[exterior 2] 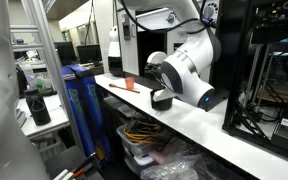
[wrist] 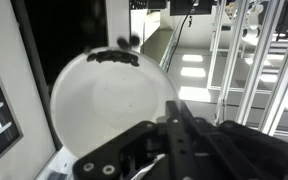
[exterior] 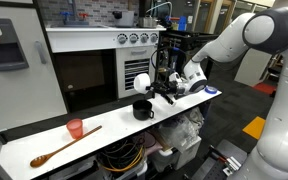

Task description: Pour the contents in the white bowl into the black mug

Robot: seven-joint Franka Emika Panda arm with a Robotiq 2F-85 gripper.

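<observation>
The white bowl point(exterior: 141, 81) is held up on edge, tipped over, just above the black mug point(exterior: 143, 110) that stands on the white counter. My gripper point(exterior: 161, 88) is shut on the bowl's rim from the side. In the wrist view the bowl point(wrist: 109, 100) fills the left half as a pale disc with dark specks at its top edge, and my gripper point(wrist: 176, 106) pinches its rim with the jaws together. In an exterior view the mug point(exterior 2: 162, 99) sits dark under the white wrist. Dark bits show falling from the bowl.
A small pink-red cup point(exterior: 75, 128) and a wooden spoon point(exterior: 64, 146) lie further along the counter point(exterior: 104, 140). A white oven-like cabinet point(exterior: 89, 75) and a black frame point(exterior: 172, 55) stand right behind the bowl. Cables and bags sit under the counter.
</observation>
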